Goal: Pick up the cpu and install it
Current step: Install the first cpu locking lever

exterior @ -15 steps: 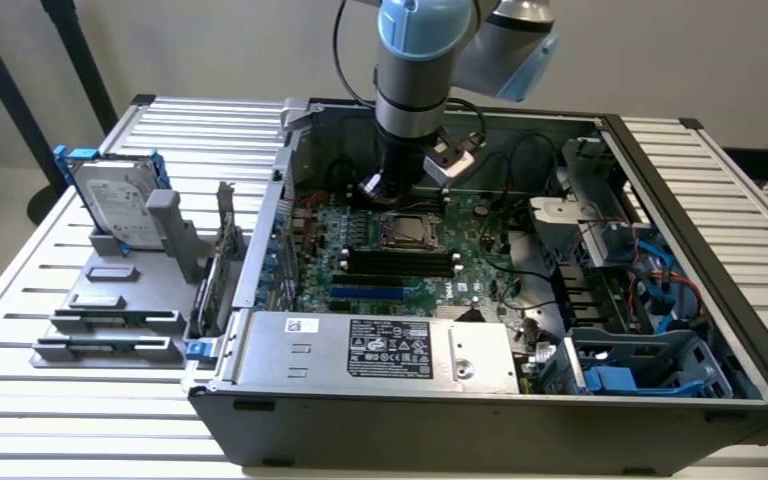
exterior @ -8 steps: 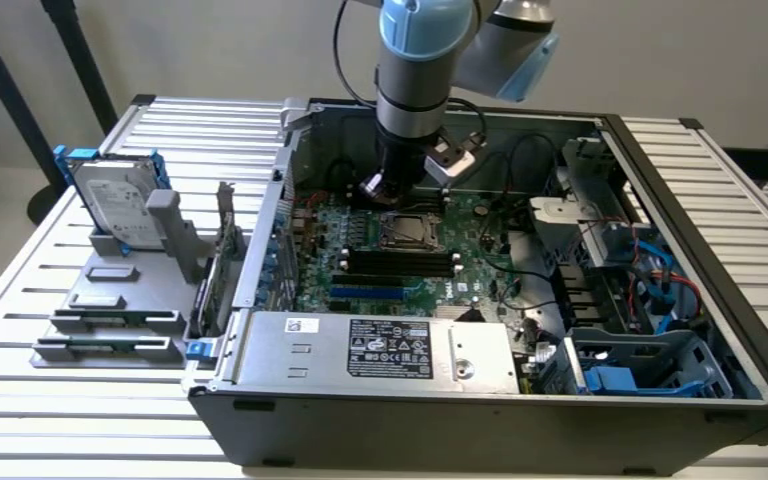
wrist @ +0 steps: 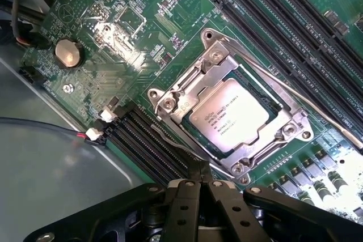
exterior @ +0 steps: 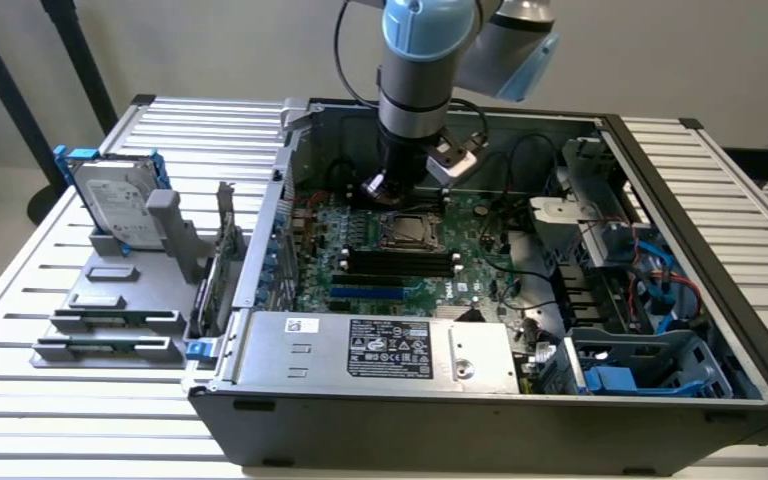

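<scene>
Open computer case (exterior: 491, 400) on the slatted desk (exterior: 37, 420), motherboard (exterior: 398, 250) exposed inside. Arm lowered into the case near the far wall, hand (exterior: 381, 190) directly above the board.

CPU socket (wrist: 170, 103) with metal frame at mid-board. The cpu (wrist: 229, 115) seated flat within that frame, silver top plate upward, printed lines running diagonally across the wrist view. In the exterior view, the cpu (exterior: 404, 231) just beyond the hand, toward the near edge of the case.

Hand (wrist: 198, 188) empty, fingers apparently pressed together at the tips, though the tips lie partly at the frame edge. Hand apart from the cpu, poised just beside the socket frame's corner.
</scene>
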